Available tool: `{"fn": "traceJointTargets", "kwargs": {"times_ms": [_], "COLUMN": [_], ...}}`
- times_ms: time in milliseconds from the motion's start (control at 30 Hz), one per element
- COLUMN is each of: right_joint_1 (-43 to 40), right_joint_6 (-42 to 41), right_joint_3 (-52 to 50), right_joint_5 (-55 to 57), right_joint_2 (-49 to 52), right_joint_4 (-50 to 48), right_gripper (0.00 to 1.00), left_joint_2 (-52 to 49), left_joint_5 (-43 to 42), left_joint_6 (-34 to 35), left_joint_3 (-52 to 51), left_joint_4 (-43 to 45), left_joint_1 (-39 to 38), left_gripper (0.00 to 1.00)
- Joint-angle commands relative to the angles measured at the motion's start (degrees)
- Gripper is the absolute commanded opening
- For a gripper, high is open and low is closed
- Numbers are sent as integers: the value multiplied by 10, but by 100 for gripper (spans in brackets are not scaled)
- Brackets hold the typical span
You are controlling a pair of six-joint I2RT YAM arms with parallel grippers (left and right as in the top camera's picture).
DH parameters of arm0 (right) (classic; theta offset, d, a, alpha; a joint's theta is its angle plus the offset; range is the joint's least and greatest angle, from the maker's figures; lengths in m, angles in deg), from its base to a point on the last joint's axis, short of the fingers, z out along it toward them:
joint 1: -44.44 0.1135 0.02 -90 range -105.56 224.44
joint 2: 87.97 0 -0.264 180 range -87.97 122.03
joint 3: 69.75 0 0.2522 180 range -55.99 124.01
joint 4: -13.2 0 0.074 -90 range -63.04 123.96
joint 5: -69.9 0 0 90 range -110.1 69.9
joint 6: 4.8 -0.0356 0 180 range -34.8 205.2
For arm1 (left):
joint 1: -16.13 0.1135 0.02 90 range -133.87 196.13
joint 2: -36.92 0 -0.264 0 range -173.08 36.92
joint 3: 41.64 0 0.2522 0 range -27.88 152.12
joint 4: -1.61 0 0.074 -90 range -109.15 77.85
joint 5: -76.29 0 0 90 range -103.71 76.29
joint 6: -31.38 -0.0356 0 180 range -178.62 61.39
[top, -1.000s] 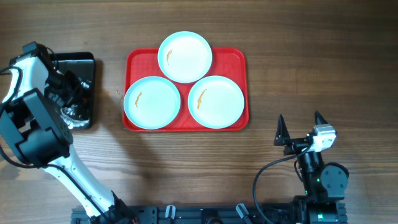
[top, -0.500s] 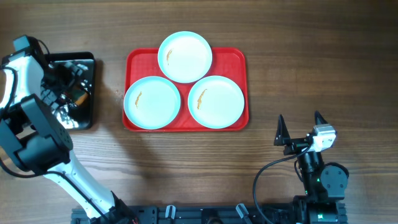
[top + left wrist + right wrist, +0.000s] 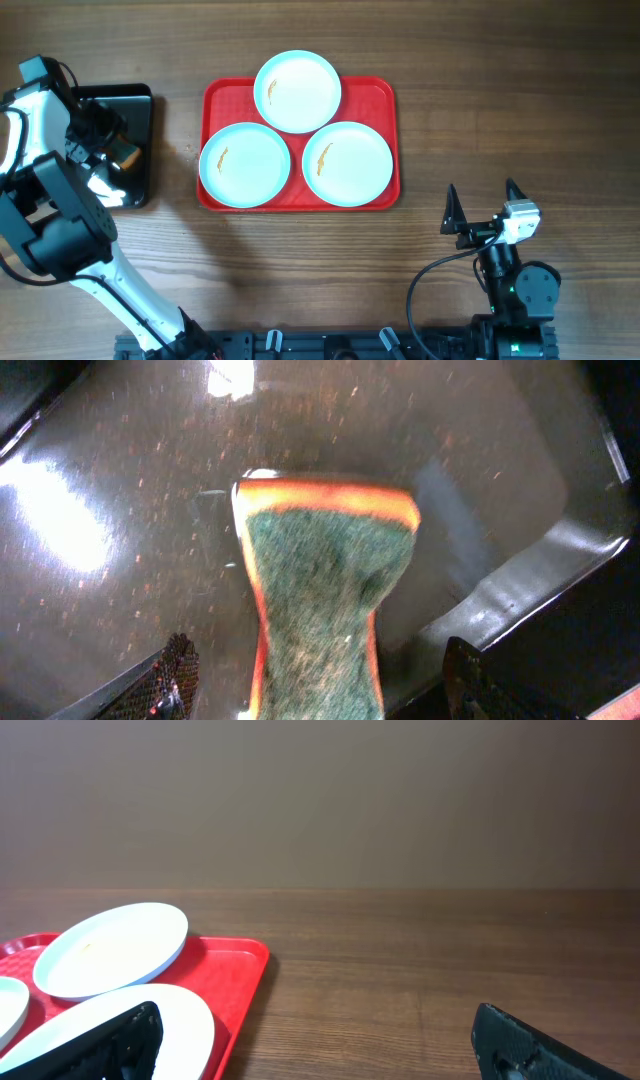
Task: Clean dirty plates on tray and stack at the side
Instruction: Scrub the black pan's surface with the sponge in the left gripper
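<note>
The right gripper (image 3: pixel 481 190) is nearest, at the front right of the table (image 3: pixel 500 100). Its jaws are wide apart and hold nothing. Further on, in the middle of the table, lies the tray (image 3: pixel 385 95). On its near half the left plate (image 3: pixel 245 165) and the right plate (image 3: pixel 347 163) are side by side, almost touching. The far plate (image 3: pixel 297 92) sits behind and between them, and its back edge goes over the far rim of the tray. Each plate has a small orange smear (image 3: pixel 222 157). To the left of the tray is the bin (image 3: pixel 138 100), and the left gripper (image 3: pixel 320 678) is over it. In the wrist view its fingers (image 3: pixel 175 672) stand apart on both sides of a sponge (image 3: pixel 315 580), with a gap on each side. The sponge lies on the bin floor, green side up.
</note>
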Motion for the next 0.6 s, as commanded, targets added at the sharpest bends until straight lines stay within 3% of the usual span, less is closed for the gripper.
{"fn": "traceJointTargets", "kwargs": {"times_ms": [0,233,400,567], "right_joint_1": [-1,-1,-1,-1], "right_joint_6": [7,7,7,7], "right_joint_3": [0,0,0,0], "right_joint_5": [6,6,6,6], "right_joint_2": [-5,-5,-5,-5], "right_joint_4": [-3,-3,-3,-3], "right_gripper": [100,99,100,100], "left_joint_2": [0,0,0,0], "left_joint_5": [10,10,10,10], "left_joint_6": [-1,-1,-1,-1], "left_joint_3": [-25,-49,-52,-52], "left_joint_4": [24,49,53,60], "left_joint_1": [2,2,2,2], "left_gripper": [76,70,52,46]}}
